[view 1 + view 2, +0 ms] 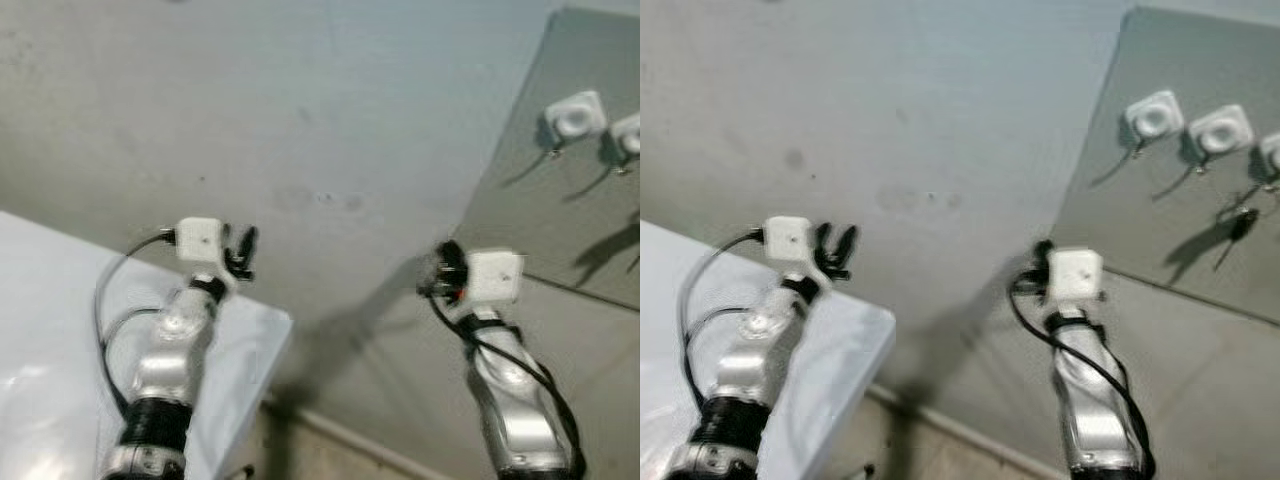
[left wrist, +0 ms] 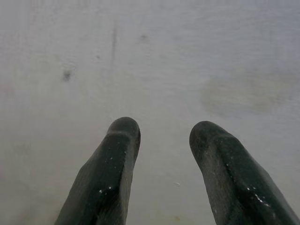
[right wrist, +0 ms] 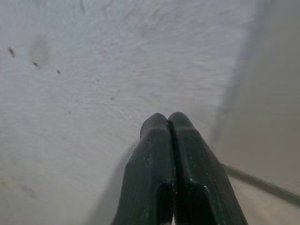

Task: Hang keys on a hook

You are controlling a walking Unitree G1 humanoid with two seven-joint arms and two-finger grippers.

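Keys (image 1: pixel 1238 226) hang on the grey board (image 1: pixel 1160 220) on the wall (image 1: pixel 940 120), below a row of white hooks (image 1: pixel 1153 117), up and to the right of both arms. The right gripper (image 3: pixel 168 123) is raised near the board's lower left corner with its fingers (image 3: pixel 150 159) pressed together on nothing, pointing at the wall. The left gripper (image 2: pixel 159 133) is held up over the corner of a white counter (image 1: pixel 840 350), its fingers (image 2: pixel 112 168) spread and empty, also facing the wall
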